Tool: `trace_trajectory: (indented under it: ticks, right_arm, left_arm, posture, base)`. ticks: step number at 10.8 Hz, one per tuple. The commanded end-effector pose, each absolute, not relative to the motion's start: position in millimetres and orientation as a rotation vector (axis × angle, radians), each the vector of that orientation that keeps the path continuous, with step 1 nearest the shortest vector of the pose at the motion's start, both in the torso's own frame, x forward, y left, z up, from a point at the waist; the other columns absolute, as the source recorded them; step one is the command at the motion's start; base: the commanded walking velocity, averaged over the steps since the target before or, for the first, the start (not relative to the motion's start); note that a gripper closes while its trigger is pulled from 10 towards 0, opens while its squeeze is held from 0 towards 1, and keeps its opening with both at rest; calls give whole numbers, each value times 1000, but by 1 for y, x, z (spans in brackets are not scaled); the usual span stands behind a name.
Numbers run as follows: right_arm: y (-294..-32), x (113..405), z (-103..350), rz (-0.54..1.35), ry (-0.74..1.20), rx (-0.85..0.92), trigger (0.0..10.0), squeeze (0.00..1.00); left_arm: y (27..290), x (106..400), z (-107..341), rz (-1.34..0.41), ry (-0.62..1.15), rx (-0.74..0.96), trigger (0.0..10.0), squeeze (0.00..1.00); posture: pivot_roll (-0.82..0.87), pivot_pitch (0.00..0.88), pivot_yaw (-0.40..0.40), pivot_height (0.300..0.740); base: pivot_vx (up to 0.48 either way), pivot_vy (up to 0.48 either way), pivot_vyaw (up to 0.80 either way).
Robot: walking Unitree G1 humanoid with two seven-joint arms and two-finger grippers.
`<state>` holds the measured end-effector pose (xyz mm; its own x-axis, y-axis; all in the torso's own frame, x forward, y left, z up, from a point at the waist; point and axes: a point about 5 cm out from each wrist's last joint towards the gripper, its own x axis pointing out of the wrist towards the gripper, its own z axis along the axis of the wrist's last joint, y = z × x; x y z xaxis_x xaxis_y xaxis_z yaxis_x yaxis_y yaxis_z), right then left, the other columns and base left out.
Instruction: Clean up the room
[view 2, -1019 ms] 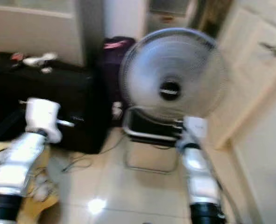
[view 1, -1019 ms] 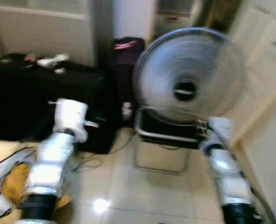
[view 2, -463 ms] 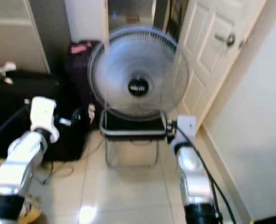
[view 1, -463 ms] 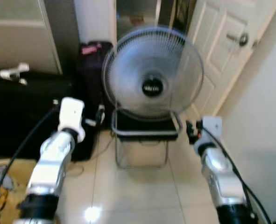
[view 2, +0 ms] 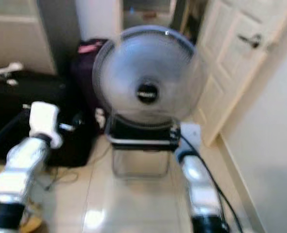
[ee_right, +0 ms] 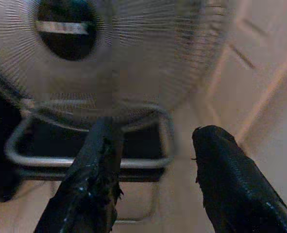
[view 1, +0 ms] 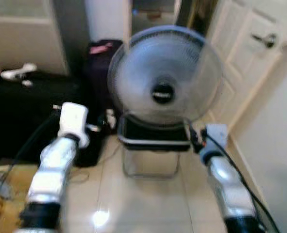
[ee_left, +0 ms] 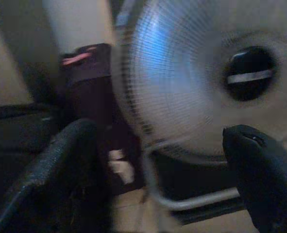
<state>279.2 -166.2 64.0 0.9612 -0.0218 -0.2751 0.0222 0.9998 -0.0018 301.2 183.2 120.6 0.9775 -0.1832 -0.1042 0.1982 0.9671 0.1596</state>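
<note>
One fan (view 1: 163, 77) on stand — two grippers, left gripper (ee_left: 158, 170), right gripper (ee_right: 155, 145), parted.

Glossy cream tile floor (view 1: 148, 204) here, and a metal-framed stool (view 1: 152, 154) stands on it beside the white door (view 1: 240, 63). Dark suitcase (view 1: 98, 73) behind, thin cable (view 1: 92, 167) trailing across the tiles.

No writing can be read anywhere. The fan (view 1: 164, 75) has a black hub (view 1: 163, 93) with a pale strip across it, the place for a brand name, but the strip is blurred to a smear in every view. A pink mark on top of the dark bag (view 1: 100, 48) behind the fan is equally unreadable.
</note>
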Motion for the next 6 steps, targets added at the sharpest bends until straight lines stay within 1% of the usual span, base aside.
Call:
trace_trajectory:
  ticks: [1,2,3,6]
  right_arm:
    - [-160,285,74,19,249,26,10000,0]
    - [-158,286,75,55,246,16,10000,0]
    - [-162,284,71,40,269,-3,10000,0]
    - [-162,284,71,40,269,-3,10000,0]
  left_arm:
    - [189,301,125,-174,82,185,10000,0]
    - [189,301,125,-173,83,178,10000,0]
    - [186,299,125,-192,82,205,10000,0]
    - [186,299,125,-192,82,205,10000,0]
  posture:
    - [34,0,-49,740]
    - [36,0,-55,740]
    - [44,0,-56,740]
    - [44,0,-56,740]
  base:
    - [277,0,0]
    - [0,0,0]
    - [0,0,0]
    - [0,0,0]
